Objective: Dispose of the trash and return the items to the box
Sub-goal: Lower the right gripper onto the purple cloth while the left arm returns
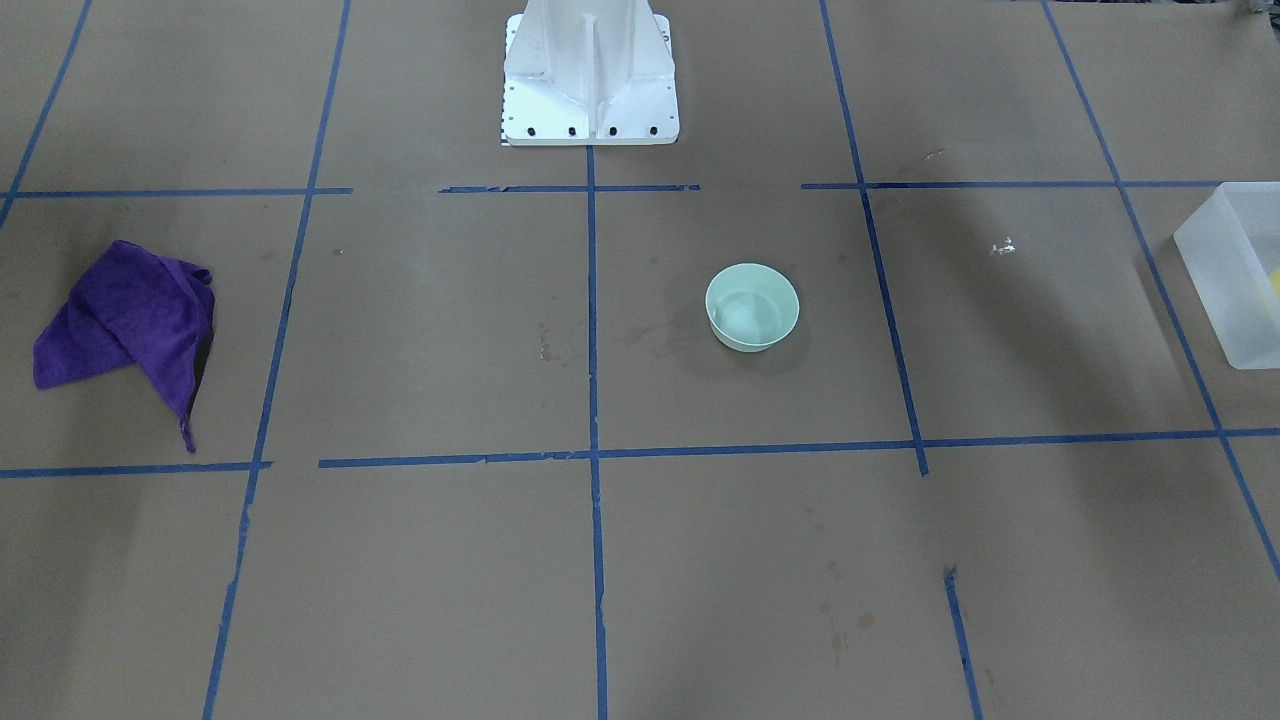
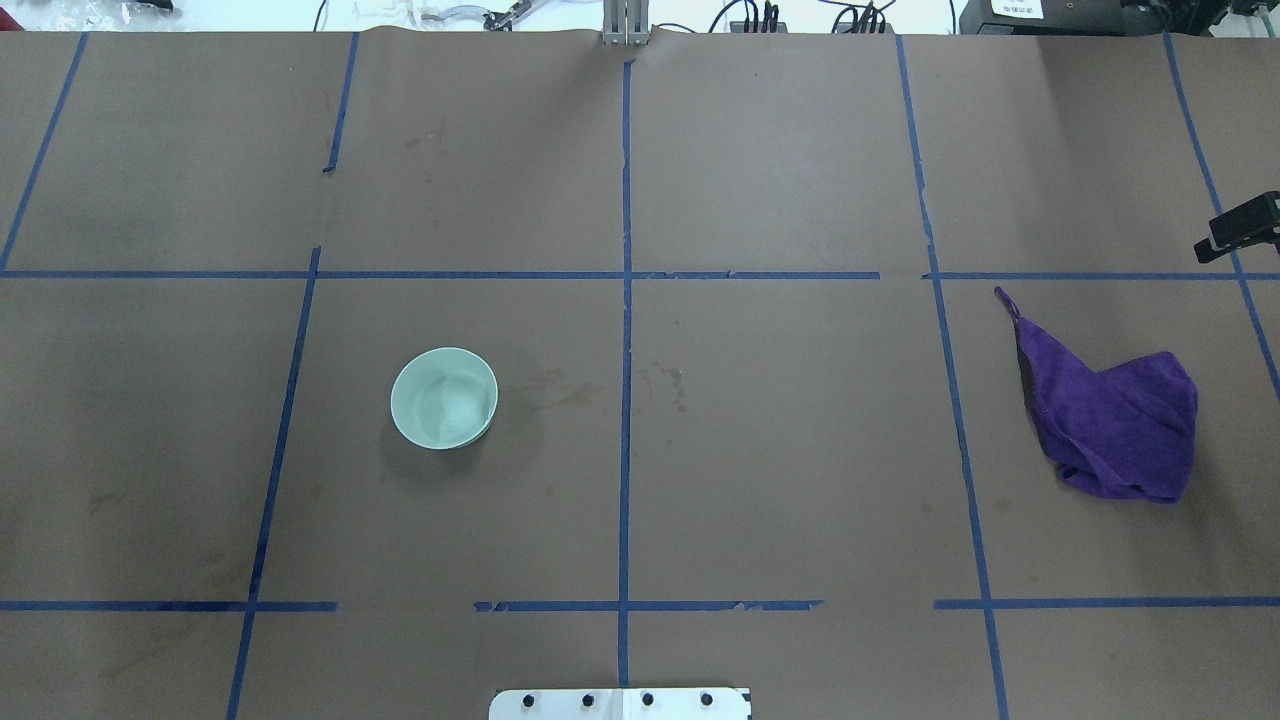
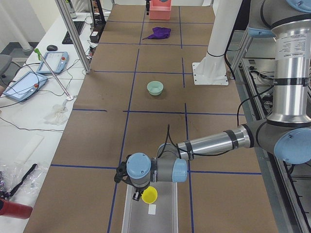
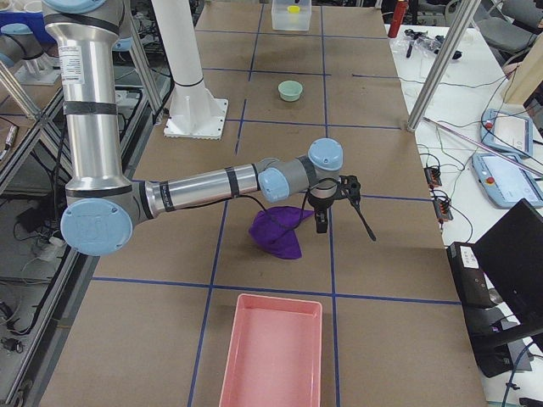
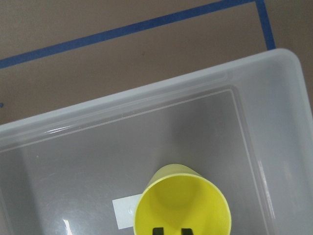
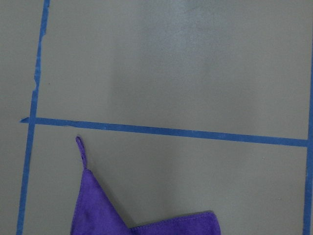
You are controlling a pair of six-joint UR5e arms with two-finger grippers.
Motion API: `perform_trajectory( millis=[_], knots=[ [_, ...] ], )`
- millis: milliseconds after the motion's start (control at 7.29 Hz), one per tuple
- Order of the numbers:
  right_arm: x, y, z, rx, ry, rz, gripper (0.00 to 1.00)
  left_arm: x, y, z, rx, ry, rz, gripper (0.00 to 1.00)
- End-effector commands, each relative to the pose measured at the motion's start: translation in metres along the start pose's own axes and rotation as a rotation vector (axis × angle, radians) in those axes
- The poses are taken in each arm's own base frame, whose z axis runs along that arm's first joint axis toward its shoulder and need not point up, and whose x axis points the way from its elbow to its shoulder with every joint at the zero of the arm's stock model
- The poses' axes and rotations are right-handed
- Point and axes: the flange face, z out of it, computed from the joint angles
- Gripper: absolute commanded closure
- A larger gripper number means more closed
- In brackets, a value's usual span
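Table (image 1: 400,330): box (image 5: 122,100) at left end, purple cloth (image 2: 1115,425) on right side. Bowl (image 1: 752,306) upright mid-table, well apart from both. Cup (image 5: 181,205) upright in box, L gripper (image 5: 171,230) opening above it. R gripper (image 4: 322,216) by cloth; spread wide.

Table (image 2: 780,450) is papered brown all over, with a blue tape (image 2: 624,450) grid that is torn and gappy in places. Light is even, leaving soft shadows on the paper. A white side bench (image 3: 29,126) runs along the far edge from the base, behind slanted aluminium posts (image 3: 73,34). On the bench are two teach pendants (image 3: 52,60), a mouse (image 3: 52,47) and loose cables (image 4: 437,182). A black laptop (image 4: 509,254) sits at one end, and an office chair (image 4: 509,25) stands behind it.
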Motion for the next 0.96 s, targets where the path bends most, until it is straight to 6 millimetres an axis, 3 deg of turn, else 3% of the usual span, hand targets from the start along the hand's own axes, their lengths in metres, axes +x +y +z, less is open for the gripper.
perform_trajectory(
  millis=[0, 137, 411, 549, 823],
  knots=[
    [-0.019, -0.002, 0.006, -0.009, -0.007, 0.01, 0.0, 0.053, -0.06, -0.067, 0.084, -0.019, -0.077, 0.31],
    [-0.027, 0.0, 0.012, -0.018, -0.008, 0.009, 0.0, 0.094, -0.089, -0.076, 0.096, -0.005, -0.11, 0.31],
    [-0.051, 0.008, 0.024, -0.041, -0.01, 0.019, 0.0, 0.165, -0.115, -0.077, 0.106, 0.033, -0.16, 0.28],
    [-0.065, 0.016, 0.032, -0.054, -0.003, -0.006, 0.0, 0.201, -0.137, -0.076, 0.105, 0.053, -0.168, 0.27],
    [-0.091, 0.033, 0.049, -0.081, 0.006, -0.058, 0.0, 0.245, -0.148, -0.072, 0.099, 0.082, -0.196, 0.25]
  ],
)
